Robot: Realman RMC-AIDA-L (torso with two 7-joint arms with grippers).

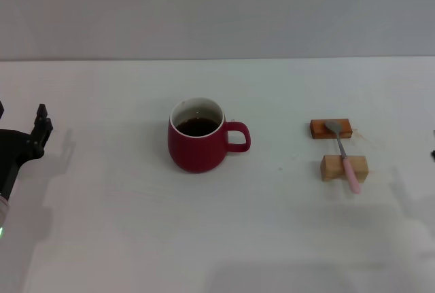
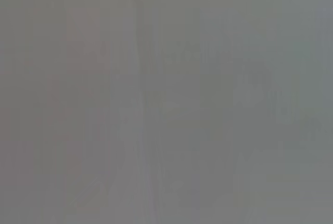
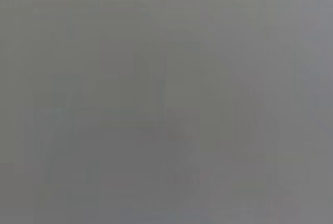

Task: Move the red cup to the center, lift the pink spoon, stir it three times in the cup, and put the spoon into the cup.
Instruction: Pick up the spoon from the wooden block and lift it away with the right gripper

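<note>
In the head view the red cup (image 1: 198,145) stands on the white table a little left of the middle. Its handle points right and dark liquid fills it. The pink spoon (image 1: 344,158) lies far to the right, its grey bowl on a reddish-brown block (image 1: 331,129) and its pink handle across a tan wooden block (image 1: 344,168). My left gripper (image 1: 22,119) hangs at the far left edge, open and holding nothing, well apart from the cup. Of my right gripper (image 1: 433,154) only a dark sliver shows at the right edge. Both wrist views show plain grey.
The white table (image 1: 122,238) runs back to a grey wall. Only the cup and the two blocks with the spoon stand on it.
</note>
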